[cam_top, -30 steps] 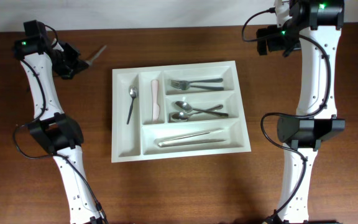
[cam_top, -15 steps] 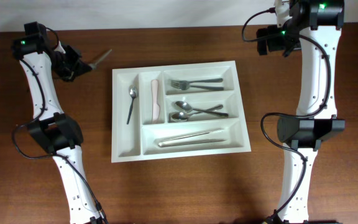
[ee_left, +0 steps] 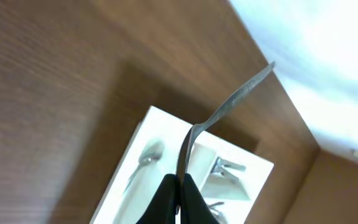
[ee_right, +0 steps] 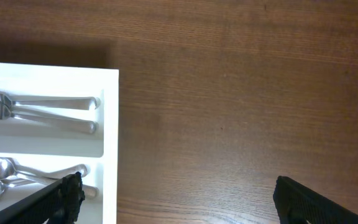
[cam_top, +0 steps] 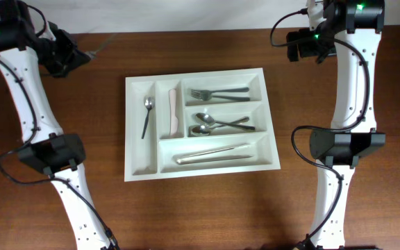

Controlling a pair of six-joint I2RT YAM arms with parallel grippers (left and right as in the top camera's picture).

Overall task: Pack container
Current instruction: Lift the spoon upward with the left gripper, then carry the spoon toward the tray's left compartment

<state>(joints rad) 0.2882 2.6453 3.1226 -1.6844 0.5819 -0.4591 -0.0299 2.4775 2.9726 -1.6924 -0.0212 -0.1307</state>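
We see the container (cam_top: 139,158), a white cutlery tray, lying flat in the middle of the dark wooden worktop (cam_top: 207,208), well apart from both arms.

Its far-left narrow compartment holds a single teaspoon (cam_top: 146,114), and the narrow one beside it holds a pale pinkish knife-shaped piece (cam_top: 173,111). Of the three wider compartments, the one nearest the far edge has forks (cam_top: 217,92). The middle one has spoons (cam_top: 217,123) lying across each other. The nearest one has long pale pieces (cam_top: 214,154), which may be chopsticks, though we cannot be sure from overhead.

The left fingers (ee_left: 176,198) are closed tight on a metal utensil (ee_left: 235,99). They pinch it at its head end, and its curved neck and slim handle stick out past the tips. The head is hidden between the fingers, so we cannot say whether it is a fork or a spoon. From the left wrist camera we see the utensil hanging in the air outside the tray's left corner. From overhead, the left arm is at the worktop's far left corner, beside the tray rather than over it.

The right fingers (cam_top: 297,46) sit near the far right corner of the worktop. They are spread wide and hold nothing. In the right wrist view the two dark tips stand far apart over bare wood, just beside the tray's right edge.
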